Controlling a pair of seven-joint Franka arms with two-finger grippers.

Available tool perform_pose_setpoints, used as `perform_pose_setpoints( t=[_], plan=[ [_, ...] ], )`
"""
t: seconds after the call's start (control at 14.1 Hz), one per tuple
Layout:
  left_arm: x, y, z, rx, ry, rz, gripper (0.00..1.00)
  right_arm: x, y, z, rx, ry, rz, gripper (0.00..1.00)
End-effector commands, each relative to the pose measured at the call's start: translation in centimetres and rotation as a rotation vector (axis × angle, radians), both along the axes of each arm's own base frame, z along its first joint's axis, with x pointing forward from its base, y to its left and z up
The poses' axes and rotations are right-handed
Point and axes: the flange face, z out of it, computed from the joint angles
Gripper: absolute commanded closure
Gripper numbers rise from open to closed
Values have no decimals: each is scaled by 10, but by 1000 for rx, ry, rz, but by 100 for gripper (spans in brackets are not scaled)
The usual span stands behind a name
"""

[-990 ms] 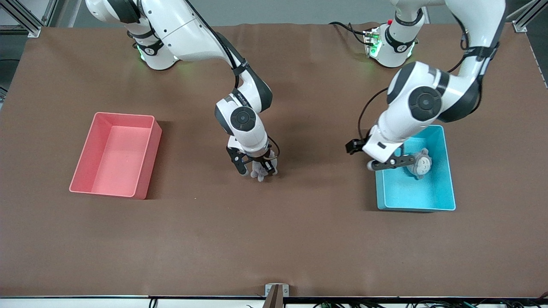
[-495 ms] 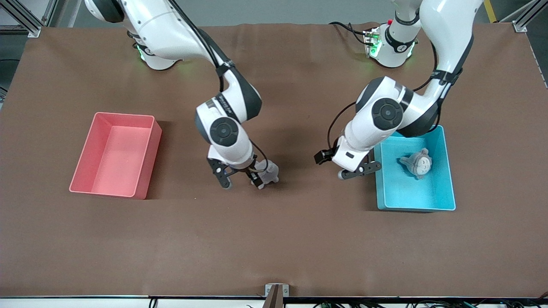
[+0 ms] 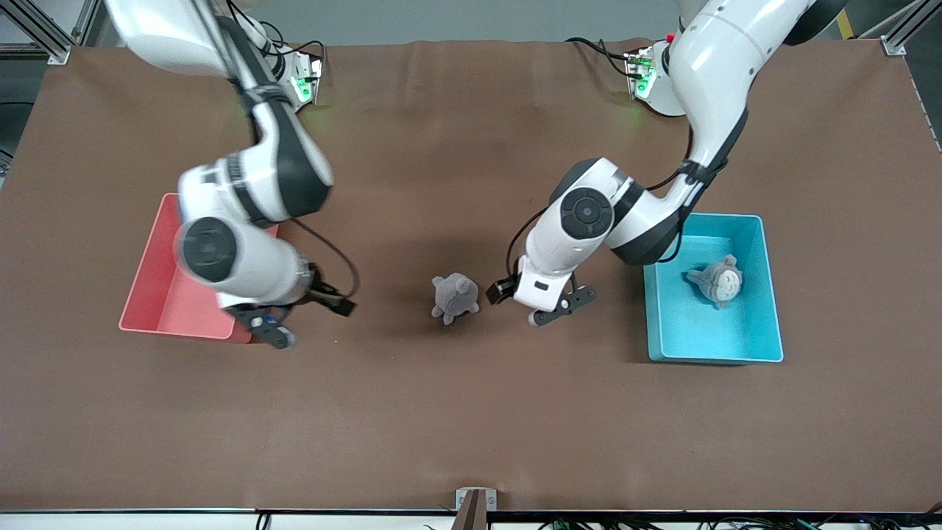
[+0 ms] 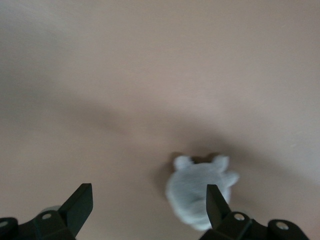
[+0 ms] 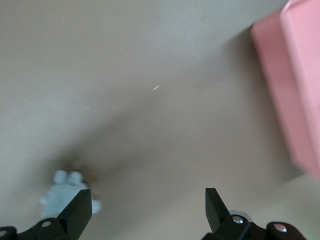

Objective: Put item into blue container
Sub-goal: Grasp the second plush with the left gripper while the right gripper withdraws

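Resting on table (image 3: 471, 412): grey plush (image 3: 454, 296)

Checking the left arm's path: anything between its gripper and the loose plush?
Nothing. In the front view only bare mat separates the left gripper from the plush; the fingers are open.

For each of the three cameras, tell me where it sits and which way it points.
Front view: high across the table, facing both arms; shows the blue container, pink bin, left gripper, right gripper.
Left wrist view: on the left arm, looking down at the table past its open gripper.
Right wrist view: on the right arm, looking down past its open gripper, pink bin at the edge.
Shared: all three show the grey plush on the table.
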Motion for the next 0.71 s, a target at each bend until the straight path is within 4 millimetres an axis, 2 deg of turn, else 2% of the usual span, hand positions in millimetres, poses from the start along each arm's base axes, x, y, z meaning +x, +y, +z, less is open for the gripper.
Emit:
perform_pose_setpoints(
  t=[0.0,0.14,0.35,0.5,0.64],
  plan=[
    [6,-29,-18,-57,-20,101,0,-6,-68,26,54,14,181,0],
    [2,-37,-34,-78,-3,159,0,-2,-122,34,52,17,288,0],
    [-15,-59,-55,-91,35,215,0,1,-186,37,48,20,418,0],
    [-22,-65,-66,-85,54,220,0,3,-215,43,46,10,442,0],
    [-25,-67,-75,-89,78,228,0,-5,-231,64,6,27,449,0]
  ],
)
